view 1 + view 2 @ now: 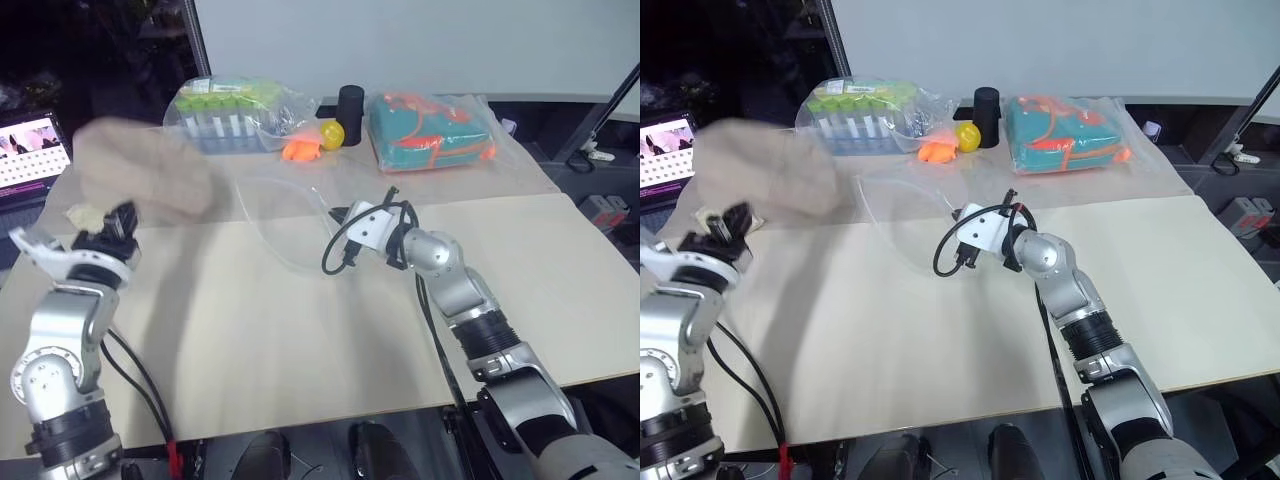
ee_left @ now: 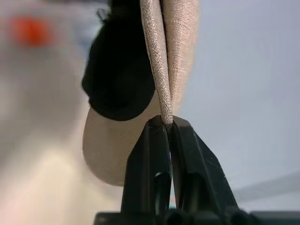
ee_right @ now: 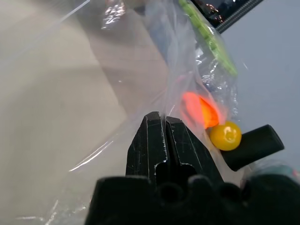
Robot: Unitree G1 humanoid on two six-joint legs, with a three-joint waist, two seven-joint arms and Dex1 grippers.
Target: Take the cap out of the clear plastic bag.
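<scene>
Cap (image 1: 140,172) first: in the left eye view it is a blurred tan shape at about ten o'clock on the table (image 1: 300,330), hanging from the left gripper (image 1: 118,222) and well apart from the clear plastic bag (image 1: 285,215), which lies open near the table's middle, pinched at its right edge by the right gripper (image 1: 338,213). Beyond the bag, toward twelve o'clock, sit a bag of green-capped tubes (image 1: 225,110), an orange thing (image 1: 300,150), a yellow ball (image 1: 331,133), a black cylinder (image 1: 350,102) and a bag with a teal and orange item (image 1: 430,130). The right eye view gives the same layout, with the cap clear of the bag's mouth. In the left wrist view the two black fingers (image 2: 154,154) are closed on a fold of the tan cloth, which rises from between them. In the right wrist view the fingers (image 3: 152,140) are pressed together on a crease of the clear film, with the table showing through the film beyond them. By my reading the removal itself is done; what is left is to set the cap down and let go of the bag.
</scene>
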